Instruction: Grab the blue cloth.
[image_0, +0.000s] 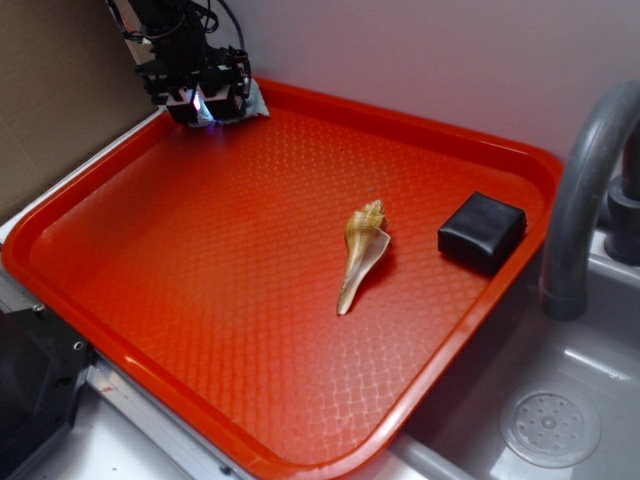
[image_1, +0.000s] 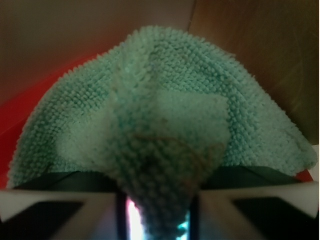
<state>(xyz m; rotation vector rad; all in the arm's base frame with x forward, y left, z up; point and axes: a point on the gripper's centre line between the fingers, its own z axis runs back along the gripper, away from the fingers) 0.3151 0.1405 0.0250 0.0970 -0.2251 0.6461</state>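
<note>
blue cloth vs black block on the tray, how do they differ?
The blue cloth is pale, lumpy terry; the black block is dark, smooth and boxy. The cloth sits at the tray's far-left corner, pinched in the gripper; the block lies free near the right rim. Both are small.

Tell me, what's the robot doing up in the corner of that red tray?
The gripper is down at the tray's far corner, pinching the blue cloth. The wrist view shows cloth bunched between the fingers. A seashell and a black block lie untouched on the tray's other side.
</note>
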